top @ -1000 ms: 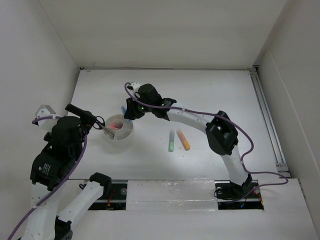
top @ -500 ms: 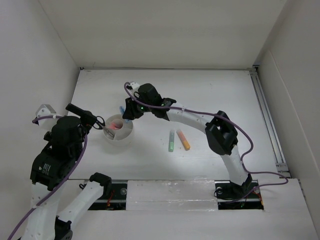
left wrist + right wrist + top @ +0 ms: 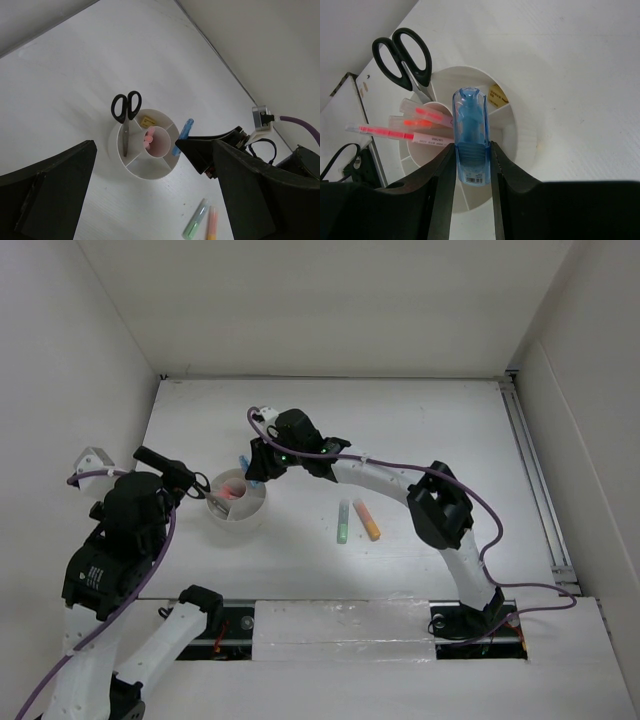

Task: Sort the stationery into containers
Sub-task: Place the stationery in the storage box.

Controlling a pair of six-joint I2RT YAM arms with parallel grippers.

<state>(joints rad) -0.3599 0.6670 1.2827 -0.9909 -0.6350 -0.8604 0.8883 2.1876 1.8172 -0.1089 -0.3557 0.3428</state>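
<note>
Right wrist view: blue marker [image 3: 471, 130] clamped in right gripper [image 3: 471, 150], centre frame, over white tub [image 3: 520, 130].
Scissors [image 3: 405, 55] stand in tub's upper-left compartment; left gripper [image 3: 154, 144] spread wide, holding nothing.

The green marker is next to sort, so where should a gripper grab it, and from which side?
Probably across the barrel of the green marker, toward its near end, coming straight down. It lies flat on the table, and the orange marker angles away there, leaving more finger room than at the far ends.
</note>
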